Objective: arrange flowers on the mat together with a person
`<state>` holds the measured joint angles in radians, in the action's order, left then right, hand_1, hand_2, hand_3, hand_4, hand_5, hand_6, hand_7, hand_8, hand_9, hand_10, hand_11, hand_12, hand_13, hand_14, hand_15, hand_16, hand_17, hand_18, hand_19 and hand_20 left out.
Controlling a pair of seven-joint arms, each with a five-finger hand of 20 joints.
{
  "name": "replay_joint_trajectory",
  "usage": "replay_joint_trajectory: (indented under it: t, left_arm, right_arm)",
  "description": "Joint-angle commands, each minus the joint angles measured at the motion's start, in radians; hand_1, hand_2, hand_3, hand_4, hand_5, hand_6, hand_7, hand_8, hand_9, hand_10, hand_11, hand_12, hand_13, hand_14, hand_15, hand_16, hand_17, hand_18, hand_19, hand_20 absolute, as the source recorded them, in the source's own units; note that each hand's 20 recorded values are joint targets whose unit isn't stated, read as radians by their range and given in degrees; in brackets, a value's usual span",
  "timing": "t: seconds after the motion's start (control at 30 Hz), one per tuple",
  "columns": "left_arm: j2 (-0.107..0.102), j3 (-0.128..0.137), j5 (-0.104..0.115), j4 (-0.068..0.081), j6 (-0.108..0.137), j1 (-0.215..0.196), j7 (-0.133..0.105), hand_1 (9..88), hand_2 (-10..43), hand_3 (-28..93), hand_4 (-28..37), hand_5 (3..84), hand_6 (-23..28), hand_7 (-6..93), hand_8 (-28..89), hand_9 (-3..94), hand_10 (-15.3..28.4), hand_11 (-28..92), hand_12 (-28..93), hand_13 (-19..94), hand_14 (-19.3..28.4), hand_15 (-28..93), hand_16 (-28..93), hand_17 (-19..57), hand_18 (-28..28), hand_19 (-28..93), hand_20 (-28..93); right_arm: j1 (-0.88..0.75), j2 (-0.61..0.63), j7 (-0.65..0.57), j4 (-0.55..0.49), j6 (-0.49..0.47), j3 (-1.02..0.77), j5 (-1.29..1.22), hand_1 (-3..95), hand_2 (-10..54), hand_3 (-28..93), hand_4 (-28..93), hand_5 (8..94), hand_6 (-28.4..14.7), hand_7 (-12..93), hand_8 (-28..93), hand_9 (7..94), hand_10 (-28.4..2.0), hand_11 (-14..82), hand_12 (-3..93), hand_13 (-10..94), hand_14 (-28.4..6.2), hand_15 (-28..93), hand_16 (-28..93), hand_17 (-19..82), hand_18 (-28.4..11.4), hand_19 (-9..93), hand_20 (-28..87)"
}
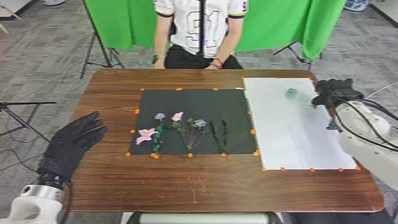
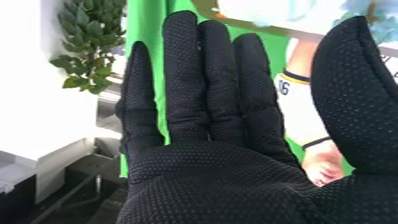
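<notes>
Where a brown wooden table [image 1: 218, 192] spreads across the head view, a black mat [image 1: 178, 102] lies left of its middle and a white mat [image 1: 298, 132] near its right edge, both dotted with small orange markers [image 1: 155, 156] along their edges. Artificial flowers lie on the black mat, mostly toward its near edge: a pink lily [image 1: 147, 135] beside the left edge; just right of it a leafy green stem [image 1: 157, 142], with a pale violet bloom [image 1: 160, 116] beyond; then a smaller pink bloom [image 1: 177, 116] and a blue bloom [image 1: 201, 123] over thin stems; and farther right, slender dark green sprigs [image 1: 225, 137]. Near the white mat's far edge is a small green piece [image 1: 291, 92], too tiny to identify. The robot's left hand [image 1: 73, 137] is over the table's left edge, fingers loosely extended, holding nothing. The right hand [image 1: 336, 89] is by the table's far right corner, at the white mat's right edge. Right wrist view: the right hand [image 2: 213, 175] is wide open, fingers straight and thumb spread away, its palm bare; beyond the thumb are blurred blue-green shapes [image 2: 387, 27] on a white surface. A green curtain [image 2: 147, 25] and a leafy plant [image 2: 89, 42] appear behind.
</notes>
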<state>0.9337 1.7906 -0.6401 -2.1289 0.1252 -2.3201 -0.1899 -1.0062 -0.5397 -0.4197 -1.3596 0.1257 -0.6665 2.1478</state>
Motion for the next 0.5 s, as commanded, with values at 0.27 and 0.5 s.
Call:
replay_joint_trajectory:
  t: [0.27,0.5]
  left_arm:
    - [0.002,-0.011,0.003,0.011,-0.007,0.001,0.017,27.8,2.7,72,-20.1,40.2,6.1,17.7,-9,34.1,14.3,27,13,28,16.4,38,-2,-7.2,20.9,49,10]
    - [0.003,-0.005,0.004,0.007,-0.002,-0.009,0.014,27.8,2.8,72,-20.2,40.3,6.1,17.8,-9,34.1,14.4,27,13,28,16.4,38,-2,-7.2,20.9,49,10]
  right_arm:
    - [0.011,-0.020,0.017,0.058,0.067,0.057,-0.004,37.2,-8.2,86,-28,50.9,2.8,49,-9,64.2,-7.0,31.4,37.7,57,-5.6,60,28,20,-16.6,66,39]
    - [-0.065,-0.013,0.104,-0.040,0.232,-0.018,0.013,48.6,-9.4,86,-28,66.7,3.5,55,-4,81.3,-4.0,26.5,53.3,69,-3.9,65,41,29,-16.2,73,46]
